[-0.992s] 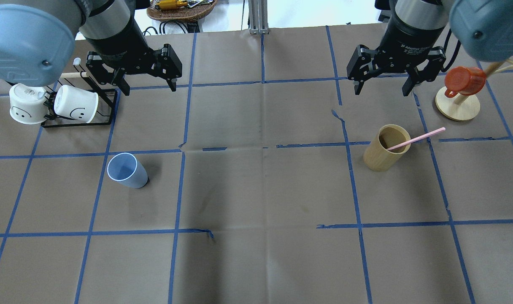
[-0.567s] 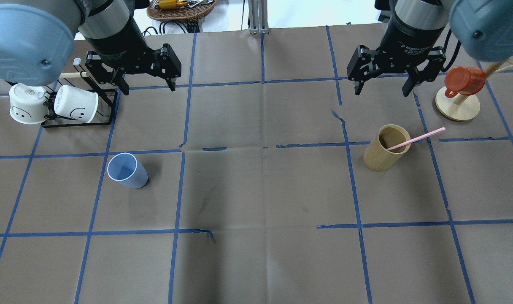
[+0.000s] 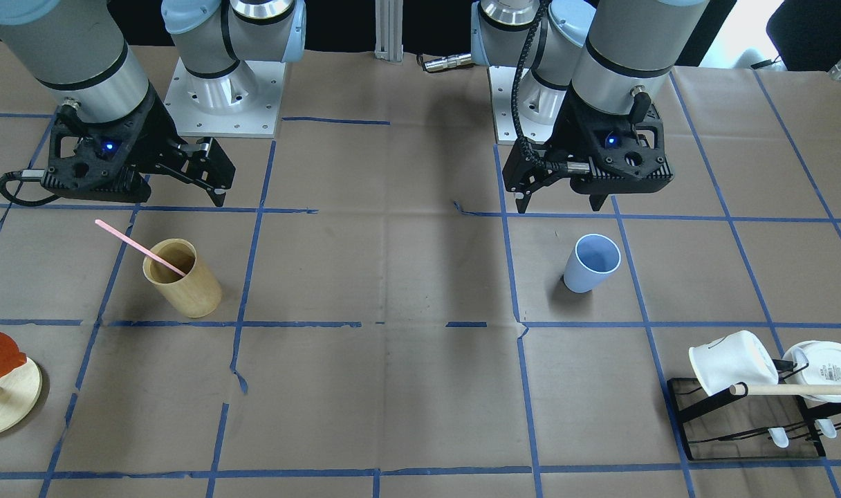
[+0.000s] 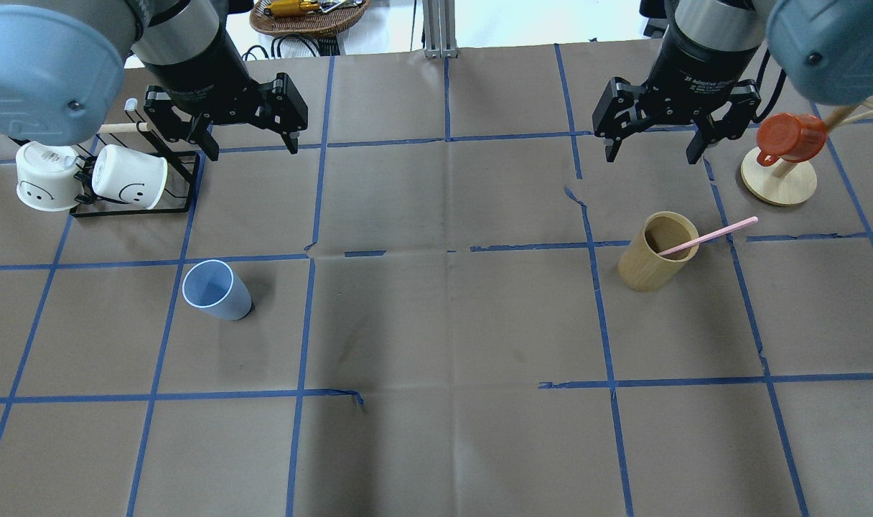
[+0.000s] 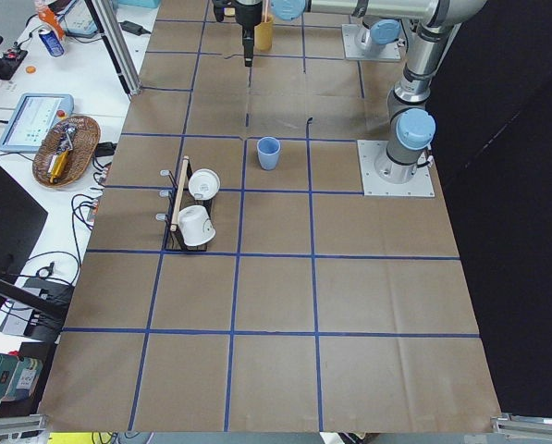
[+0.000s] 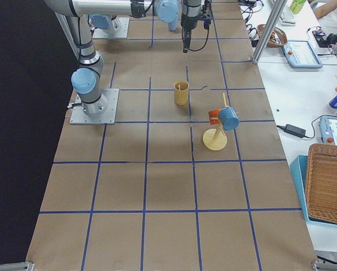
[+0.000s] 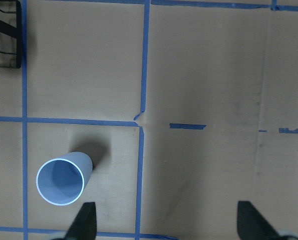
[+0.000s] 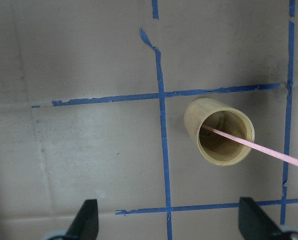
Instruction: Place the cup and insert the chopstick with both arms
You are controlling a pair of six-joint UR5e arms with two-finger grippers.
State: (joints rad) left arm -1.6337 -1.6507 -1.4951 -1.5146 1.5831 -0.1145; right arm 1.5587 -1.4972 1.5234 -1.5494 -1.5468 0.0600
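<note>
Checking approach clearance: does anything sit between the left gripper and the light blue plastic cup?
Nothing visible. Only bare paper lies between the open left gripper and the upright light blue plastic cup; the black wire rack stands aside.

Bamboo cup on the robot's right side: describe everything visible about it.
The bamboo cup is a tan, wood-look cylinder with an open top and a darker inside. It stands upright on the brown paper-covered table, close to a crossing of blue tape lines. A pink chopstick leans inside it, with its upper end sticking out over the rim on the side away from the table's middle. Nothing else touches it. The right gripper hovers open and well apart from it.
</note>
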